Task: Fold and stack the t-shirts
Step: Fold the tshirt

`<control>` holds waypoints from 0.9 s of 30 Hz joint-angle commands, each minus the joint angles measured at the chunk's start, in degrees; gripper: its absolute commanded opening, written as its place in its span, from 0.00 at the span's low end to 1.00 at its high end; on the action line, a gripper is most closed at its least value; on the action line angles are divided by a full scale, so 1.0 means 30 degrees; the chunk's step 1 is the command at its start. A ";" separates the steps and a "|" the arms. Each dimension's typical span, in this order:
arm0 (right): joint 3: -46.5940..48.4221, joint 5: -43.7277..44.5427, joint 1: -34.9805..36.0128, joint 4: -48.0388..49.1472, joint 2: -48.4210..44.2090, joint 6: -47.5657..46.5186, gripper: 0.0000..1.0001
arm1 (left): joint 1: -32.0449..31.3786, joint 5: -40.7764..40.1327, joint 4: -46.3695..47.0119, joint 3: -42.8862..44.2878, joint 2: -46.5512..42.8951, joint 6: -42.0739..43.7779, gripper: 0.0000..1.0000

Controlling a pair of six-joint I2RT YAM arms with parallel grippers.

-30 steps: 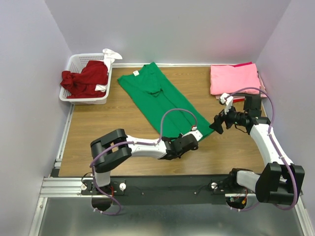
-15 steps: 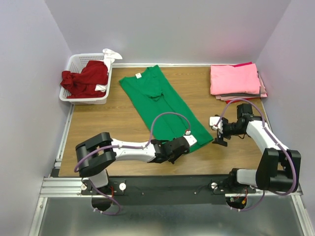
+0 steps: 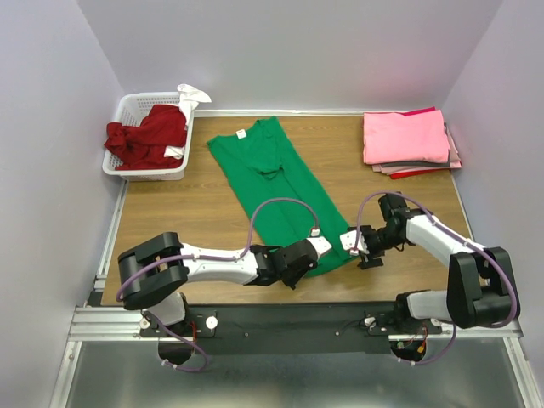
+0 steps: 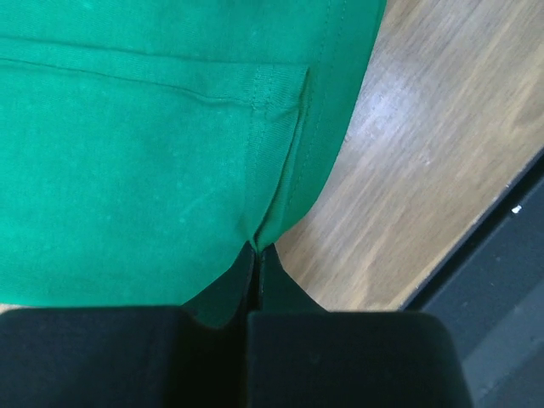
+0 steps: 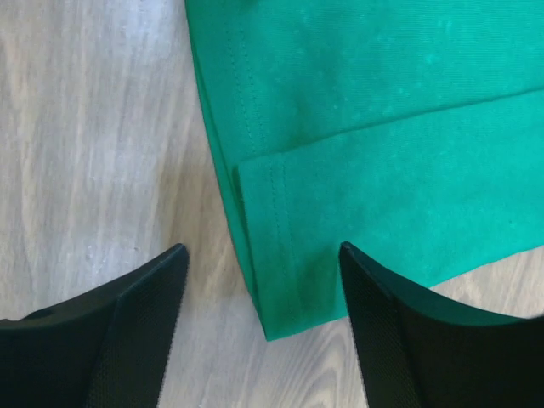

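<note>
Green shirt (image 3: 276, 183), flat on the table (image 3: 195, 221), has just been clamped at its left hem corner by the left gripper (image 4: 257, 255), and the right gripper (image 5: 263, 255) has been lowered, jaws apart, astride the other corner, so the fold lift looks nearly ready.

Your left arm (image 3: 221, 255) lies low, stretched rightward from its base with the wrist turned toward the middle. The left gripper (image 4: 257, 252) has its jaws pressed together; the hem of the green t-shirt (image 4: 127, 170) seems pinched at their tips, though the wrist view shows only a sliver there. Your right arm (image 3: 429, 231) bends inward, forearm angled down and left. The right gripper (image 5: 259, 255) hangs with jaws standing apart, near the left one.
</note>
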 commanded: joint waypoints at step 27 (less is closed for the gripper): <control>-0.0266 0.1313 0.1344 -0.2022 -0.1829 0.0834 0.00 | -0.0196 0.2871 0.2749 -0.3269 -0.4489 -0.1509 0.00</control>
